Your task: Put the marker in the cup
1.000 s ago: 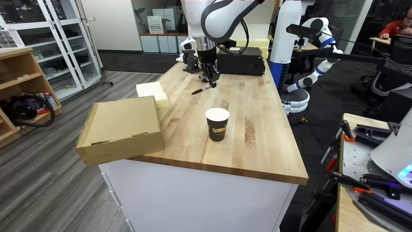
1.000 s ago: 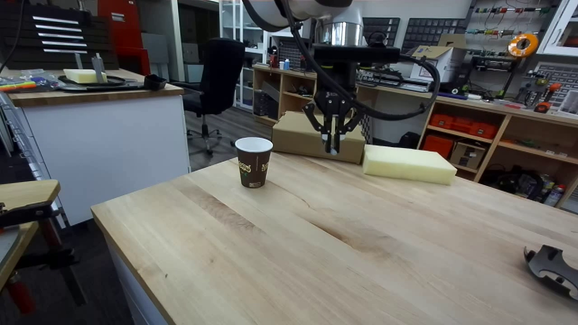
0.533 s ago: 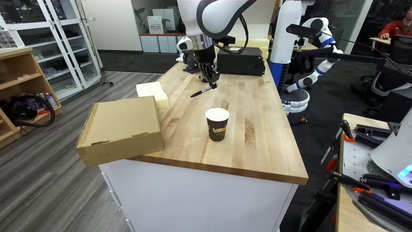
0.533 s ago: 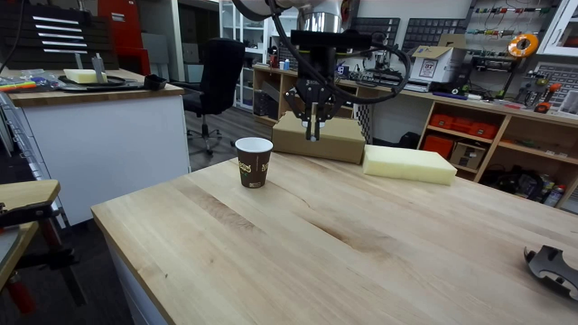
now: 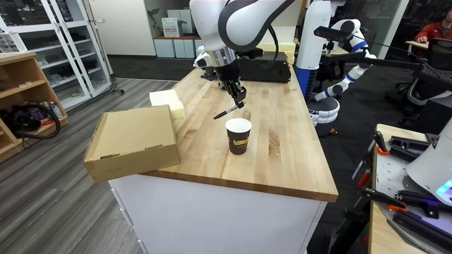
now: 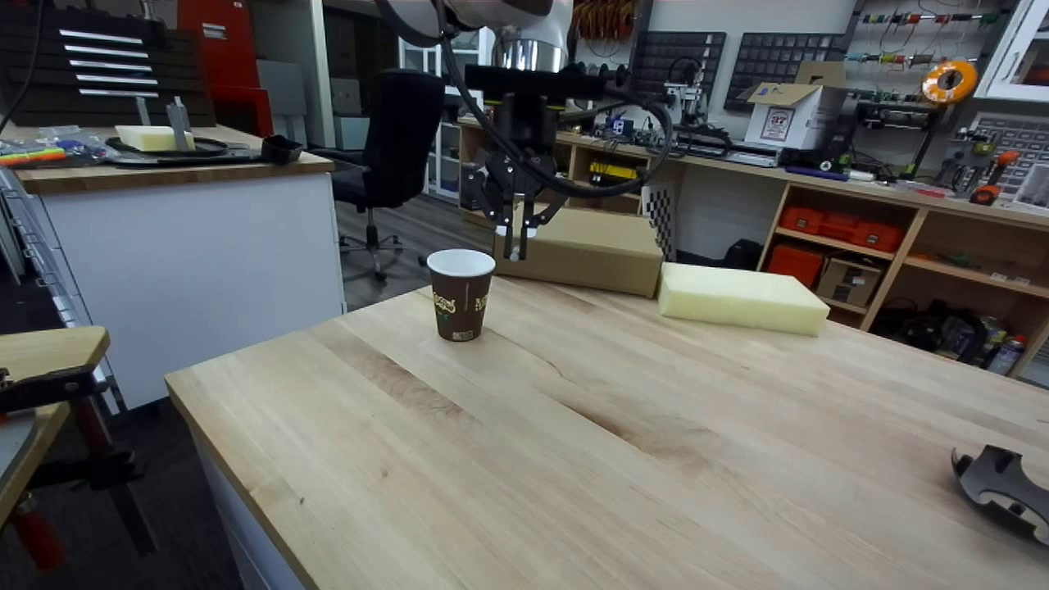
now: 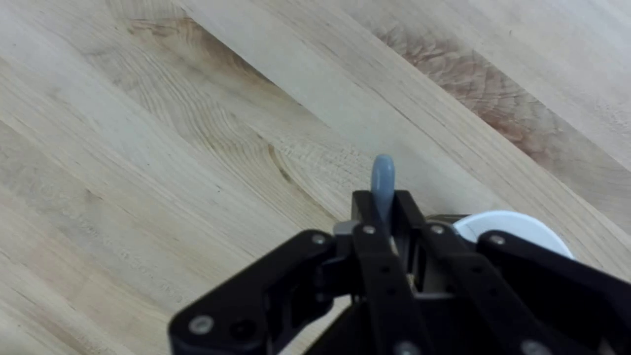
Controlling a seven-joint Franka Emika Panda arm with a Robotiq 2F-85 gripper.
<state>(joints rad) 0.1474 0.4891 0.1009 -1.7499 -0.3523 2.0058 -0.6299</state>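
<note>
Two fingers of the gripper (image 7: 383, 198) are clamped on the marker (image 5: 226, 113), which slants in the air above the table (image 6: 524, 459), near the upright cup (image 5: 238, 141). Wrist view: rounded grey-blue marker end pokes past the fingertips, remainder mostly lost among the fingers; cup largely covered too, an arc of white rim showing. In an exterior view the marker's black end points down and away from the gripper. Cup's inner bottom out of sight throughout; lettering on its side hard to read. Arm (image 5: 243, 26) cut by the top edge in both exterior views. Curved dark part (image 6: 996, 485) clipped at the border, identity unclear; person (image 5: 438, 31) in red likewise clipped. Tabletop: pale wood strips, some brown figured patches, white base (image 5: 219, 218). On it, a carton (image 5: 132, 139) jutting past the edge, a yellow block (image 6: 742, 299) just beside, contact hard to judge, and a black case (image 5: 265, 68) farther along. Room: grey plank floor (image 5: 46, 197), black chair (image 6: 403, 131), wooden shelves (image 6: 918, 221), glass-fronted cabinets (image 5: 58, 46).
</note>
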